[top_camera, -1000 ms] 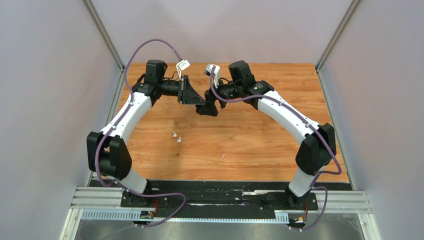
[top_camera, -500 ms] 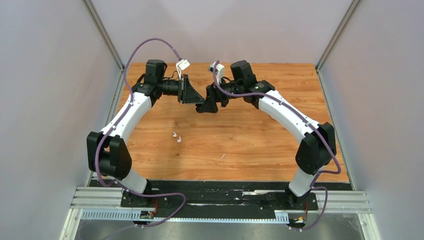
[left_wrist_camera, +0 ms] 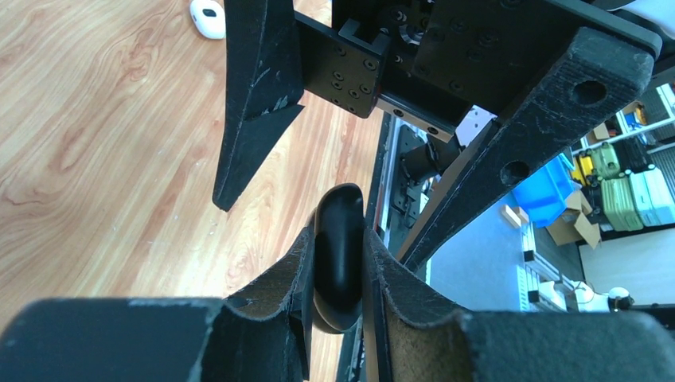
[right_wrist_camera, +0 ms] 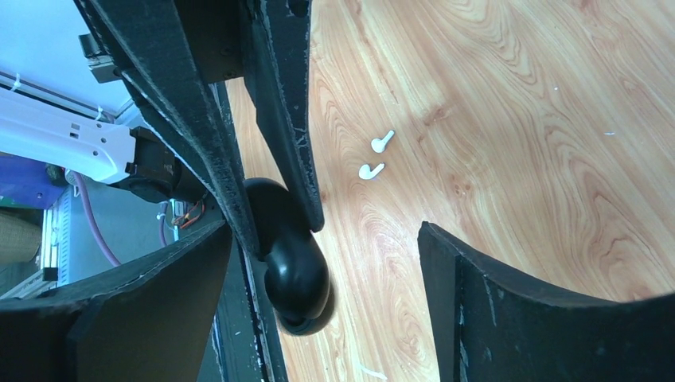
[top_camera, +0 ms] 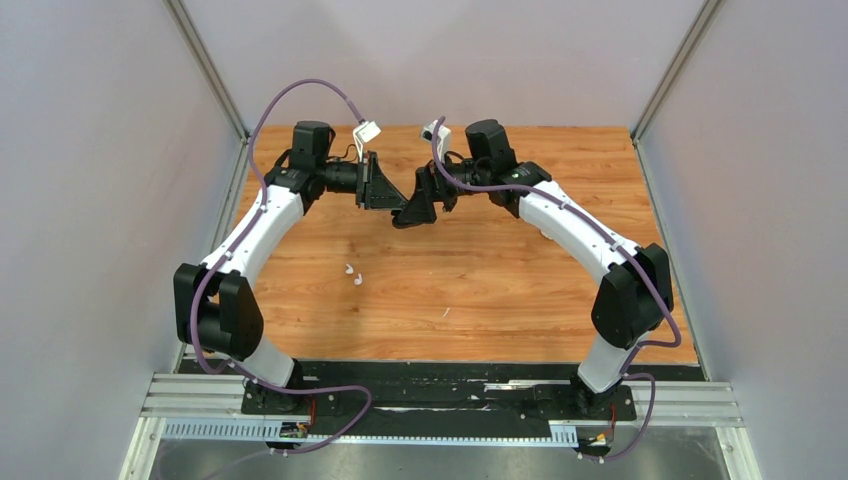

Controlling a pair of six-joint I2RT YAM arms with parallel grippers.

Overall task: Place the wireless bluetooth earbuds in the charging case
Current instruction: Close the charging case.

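Item: left hand (left_wrist_camera: pixel 338 236). Clenching on a black charging case (left_wrist_camera: pixel 338 274), one finger pressing each broad side, and holding it in the air over the far middle of the desk (top_camera: pixel 480 290).

Item: right hand (right_wrist_camera: pixel 325 239). Standing released, its fingers spreading wide and reaching in from the opposite side. The case and the left fingers are sitting between them, nearer one finger than the other. Whether it is touching the case I cannot tell.

Item: white earbuds (right_wrist_camera: pixel 383 141), two. Lying loose on the desk side by side, just apart, well clear of both hands, nearer the left arm (top_camera: pixel 255 235).

Item: small white rounded thing (left_wrist_camera: pixel 208 16) with a dark spot. Lying on the desk; what it is I cannot tell.
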